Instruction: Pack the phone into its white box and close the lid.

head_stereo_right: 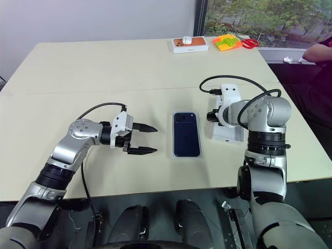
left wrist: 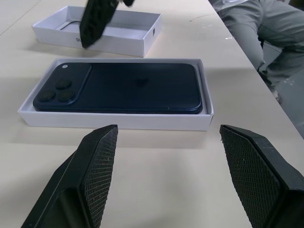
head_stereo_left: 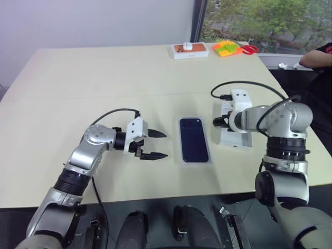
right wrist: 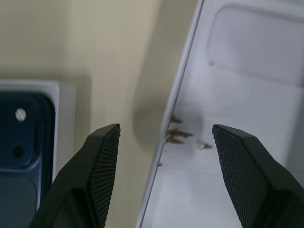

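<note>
The dark navy phone (head_stereo_left: 194, 139) lies camera side up inside the shallow white box (left wrist: 118, 121) at the table's middle. The white lid (head_stereo_right: 228, 134) lies just to its right, hollow side up. My left gripper (head_stereo_left: 155, 144) hovers open a short way left of the box, pointing at it, with nothing between its fingers. My right gripper (right wrist: 166, 130) hangs open over the lid's near-left edge (right wrist: 175, 109), one finger on each side of that wall. I cannot tell whether the fingers touch it.
At the table's far edge sit a white box with an orange top (head_stereo_left: 190, 50), an orange and green block toy (head_stereo_left: 226, 48) and red scissors (head_stereo_left: 249, 49). A person's arm (head_stereo_left: 315, 57) rests at the far right. The table's right edge runs close to the lid.
</note>
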Tool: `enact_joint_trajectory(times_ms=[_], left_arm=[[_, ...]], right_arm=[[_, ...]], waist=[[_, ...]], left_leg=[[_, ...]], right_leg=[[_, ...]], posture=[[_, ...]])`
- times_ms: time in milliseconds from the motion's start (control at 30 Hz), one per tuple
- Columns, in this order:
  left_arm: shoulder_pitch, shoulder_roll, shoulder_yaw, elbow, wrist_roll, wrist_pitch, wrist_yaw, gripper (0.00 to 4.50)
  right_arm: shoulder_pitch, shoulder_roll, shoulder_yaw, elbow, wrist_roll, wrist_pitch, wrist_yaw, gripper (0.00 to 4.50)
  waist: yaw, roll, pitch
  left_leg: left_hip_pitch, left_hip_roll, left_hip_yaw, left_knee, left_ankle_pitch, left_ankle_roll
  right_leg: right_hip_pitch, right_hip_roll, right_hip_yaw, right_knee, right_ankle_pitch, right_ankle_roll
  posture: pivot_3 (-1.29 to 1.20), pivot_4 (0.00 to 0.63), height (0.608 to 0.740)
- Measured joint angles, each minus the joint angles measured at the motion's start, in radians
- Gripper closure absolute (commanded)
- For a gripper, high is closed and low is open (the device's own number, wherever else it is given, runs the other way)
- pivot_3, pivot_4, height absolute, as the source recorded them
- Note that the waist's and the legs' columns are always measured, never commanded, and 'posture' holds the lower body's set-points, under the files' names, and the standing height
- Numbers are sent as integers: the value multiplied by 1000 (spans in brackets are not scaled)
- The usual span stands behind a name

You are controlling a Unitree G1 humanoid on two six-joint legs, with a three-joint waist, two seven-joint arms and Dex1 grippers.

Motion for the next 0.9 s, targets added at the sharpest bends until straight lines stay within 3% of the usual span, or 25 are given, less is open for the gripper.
enact_joint_trajectory(times_ms=[167,467,567,667,800,900], left_arm=[[0,-5,0,0,0,-5,5,865],[3,-3,2,0,0,-5,35,865],[1,0,30,13,1,-5,78,865],[-6,7,76,55,7,-6,129,865],[-19,33,109,113,21,-12,154,865],[-58,49,126,173,28,-36,161,865]], right_arm=[[-3,-2,-2,26,107,0,-126,4480],[-7,5,-59,33,250,0,-307,4480],[-4,74,-145,-116,237,0,-355,4480],[-1,151,-208,-334,284,-2,-286,4480],[22,219,-225,-515,468,-4,-130,4480],[151,304,-190,-528,753,-108,-180,4480]], waist=[[0,0,0],[0,0,0],[-1,1,0],[-1,1,0],[1,1,0],[0,0,0]], left_leg=[[0,0,0,0,0,0],[-2,0,0,0,0,0],[-5,2,0,0,0,0],[-6,5,0,-1,0,0],[-6,6,0,-2,0,1],[-6,6,0,-1,0,1]], right_leg=[[0,0,0,0,0,0],[-1,0,0,-1,0,0],[-5,1,0,0,0,0],[-7,2,0,0,0,0],[-7,2,-1,-1,0,0],[-7,1,0,-1,0,0]], posture=[[0,150,740],[0,150,740],[0,150,740],[0,150,740],[0,150,740],[0,150,740]])
